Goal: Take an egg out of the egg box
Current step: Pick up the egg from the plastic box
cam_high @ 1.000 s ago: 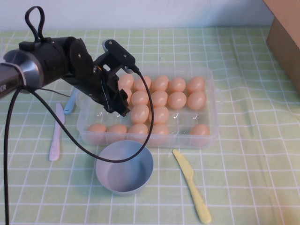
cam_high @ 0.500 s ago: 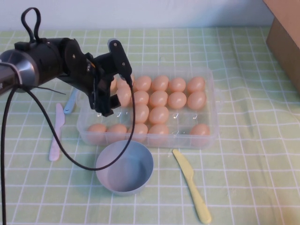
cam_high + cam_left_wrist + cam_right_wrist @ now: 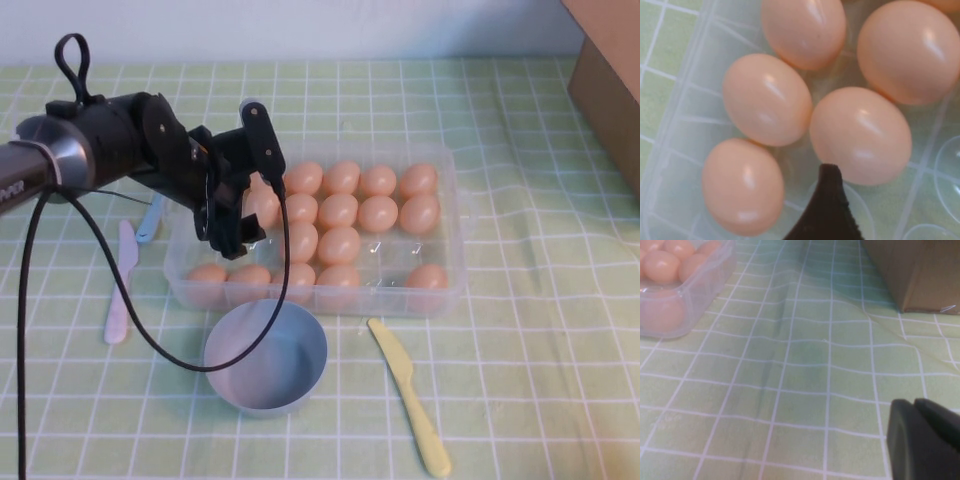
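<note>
Left gripper (image 3: 237, 235) hovers over the egg box (image 3: 448, 290), left end; the egg (image 3: 860, 135) lies just beside its fingertip; open, holding nothing. Right gripper (image 3: 925, 437) low over tablecloth, closed.

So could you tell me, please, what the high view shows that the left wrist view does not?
Only the high view shows the whole egg box, the blue-grey bowl, the yellow knife, the pale knife, the cardboard box, and the left tool over the box's left end. Only the left wrist view shows one dark fingertip beside an egg. Both show eggs in clear cells. The right tool appears in neither, only in its own wrist view.
</note>
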